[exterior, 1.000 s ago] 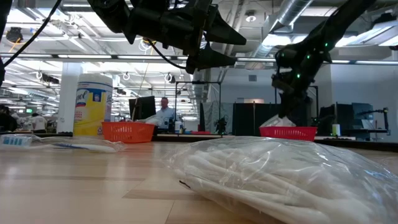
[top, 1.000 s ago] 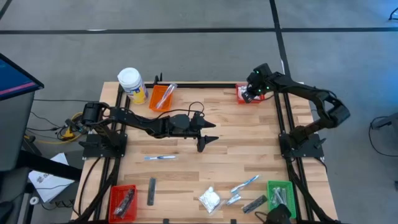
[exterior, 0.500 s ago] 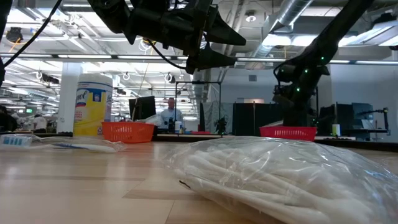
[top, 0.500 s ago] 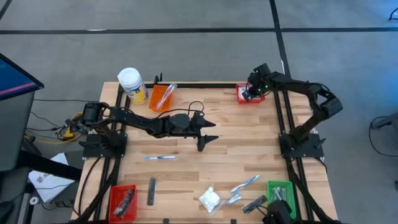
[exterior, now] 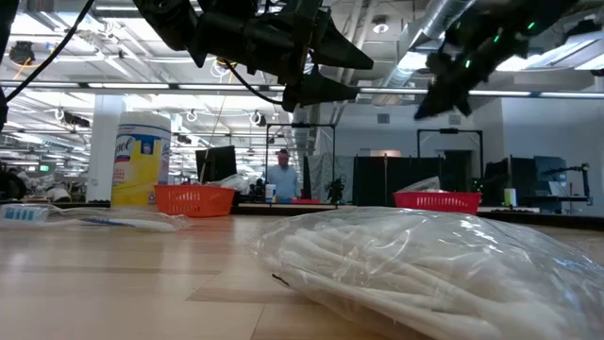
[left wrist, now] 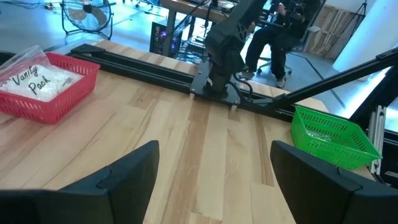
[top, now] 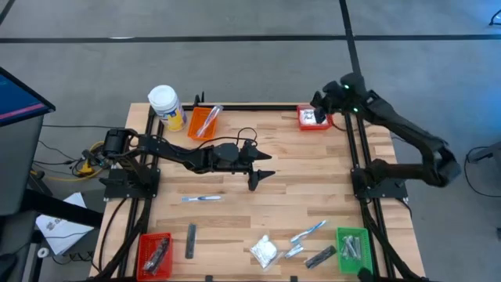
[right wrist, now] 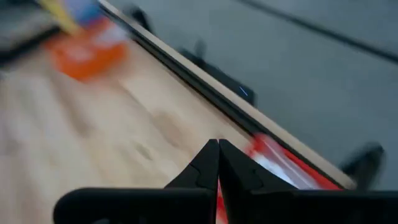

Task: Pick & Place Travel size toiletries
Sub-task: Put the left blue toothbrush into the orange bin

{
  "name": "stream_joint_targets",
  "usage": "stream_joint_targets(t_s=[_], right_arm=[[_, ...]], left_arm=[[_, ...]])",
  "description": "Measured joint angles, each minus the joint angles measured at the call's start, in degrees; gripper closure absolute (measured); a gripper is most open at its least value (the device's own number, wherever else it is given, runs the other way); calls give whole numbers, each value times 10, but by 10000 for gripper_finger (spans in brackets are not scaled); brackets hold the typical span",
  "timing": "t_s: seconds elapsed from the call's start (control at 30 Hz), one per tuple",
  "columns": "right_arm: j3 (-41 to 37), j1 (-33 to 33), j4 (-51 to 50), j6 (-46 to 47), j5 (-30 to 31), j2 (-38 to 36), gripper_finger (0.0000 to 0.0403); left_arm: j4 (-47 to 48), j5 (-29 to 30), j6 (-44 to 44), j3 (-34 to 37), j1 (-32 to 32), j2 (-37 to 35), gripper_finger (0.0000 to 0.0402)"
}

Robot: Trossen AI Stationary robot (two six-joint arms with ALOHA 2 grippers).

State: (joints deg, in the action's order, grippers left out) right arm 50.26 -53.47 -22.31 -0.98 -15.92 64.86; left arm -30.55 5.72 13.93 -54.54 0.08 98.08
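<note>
two arms share the worktop (top: 297,176), and the larger job now falls to the right arm: its right gripper (top: 319,101) sits above the red bin (top: 312,119) at the far right corner, fingers pressed shut with nothing between them, a white packet marked "vanity pack" (left wrist: 37,79) already lying in that bin. to do this step well, i'd judge it should lift clear of the bin wall before swinging back toward the near edge, where the remaining toiletries wait: a puffy white packet (top: 264,251), a blue-white toothbrush (top: 308,232), a dark grey bar (top: 319,256), and farther left another bar (top: 191,240) and a toothbrush (top: 201,198). the fingers should part only once it is above the chosen item. the left gripper (top: 262,171) hangs over mid-worktop, spread wide and empty. against the earlier frame, the right arm has risen and drawn back from the bin, its elbow swung outward; the left arm has not moved.
</note>
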Motion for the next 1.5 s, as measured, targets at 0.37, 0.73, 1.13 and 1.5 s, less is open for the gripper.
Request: stream_joint_targets(t_s=[0.37,0.73,1.13,1.5], right_arm=[[0,171,40,44,-22,-169,402],[0,339,88,56,16,-168,403],[-117,521,311,56,117,-166,403],[-129,577,327,37,98,-212,403]], left_arm=[[0,0,0,0,0,0,103],[0,0,0,0,0,0,103],[12,-26,0,0,-4,0,103],[27,-27,1,0,-8,-3,103]])
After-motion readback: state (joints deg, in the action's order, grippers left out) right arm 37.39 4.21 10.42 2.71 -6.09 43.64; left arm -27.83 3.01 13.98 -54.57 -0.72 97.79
